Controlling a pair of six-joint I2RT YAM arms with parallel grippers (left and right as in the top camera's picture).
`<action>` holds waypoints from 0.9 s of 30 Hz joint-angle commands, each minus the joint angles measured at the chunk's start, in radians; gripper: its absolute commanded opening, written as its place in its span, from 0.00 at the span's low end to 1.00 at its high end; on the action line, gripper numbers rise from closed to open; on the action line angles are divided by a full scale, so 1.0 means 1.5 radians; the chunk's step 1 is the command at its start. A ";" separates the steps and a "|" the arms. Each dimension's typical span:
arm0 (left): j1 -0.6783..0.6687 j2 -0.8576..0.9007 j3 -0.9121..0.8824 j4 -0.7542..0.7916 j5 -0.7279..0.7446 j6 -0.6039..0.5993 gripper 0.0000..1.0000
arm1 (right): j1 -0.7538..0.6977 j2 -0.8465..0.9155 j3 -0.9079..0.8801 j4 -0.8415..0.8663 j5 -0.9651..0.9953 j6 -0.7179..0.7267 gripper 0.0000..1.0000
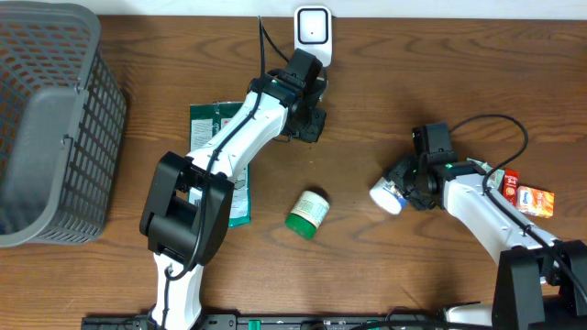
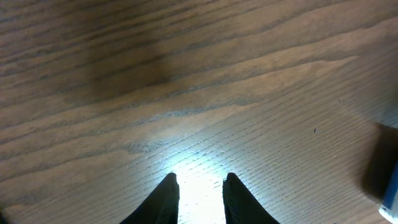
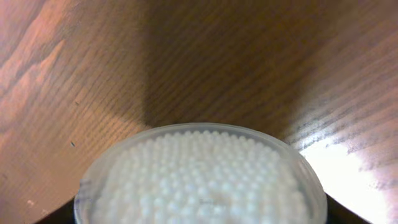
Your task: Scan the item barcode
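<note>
The tub (image 1: 386,195) sits right at the right claw (image 1: 402,186), lid end toward the wrist. It is gripped. The left claw (image 2: 198,191), slightly parted and empty, hangs nearer the scanner (image 1: 312,26).

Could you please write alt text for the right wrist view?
A round clear tub packed with small white tips fills the lower frame, seen end-on. Behind it lies the brown wooden table, with glare at right.
</note>
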 commanded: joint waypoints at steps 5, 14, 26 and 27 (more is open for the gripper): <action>0.009 0.010 -0.008 0.005 -0.009 0.004 0.25 | 0.007 -0.068 0.068 -0.035 0.009 -0.198 0.55; 0.084 0.010 -0.008 0.035 -0.009 0.004 0.31 | 0.049 -0.197 0.124 -0.080 0.072 -0.447 0.55; 0.225 0.010 -0.008 0.061 -0.009 0.003 0.33 | 0.197 -0.209 0.058 -0.001 0.378 -0.396 0.53; 0.231 0.010 -0.008 0.061 -0.009 0.003 0.33 | 0.216 -0.209 0.042 0.017 0.417 -0.384 0.52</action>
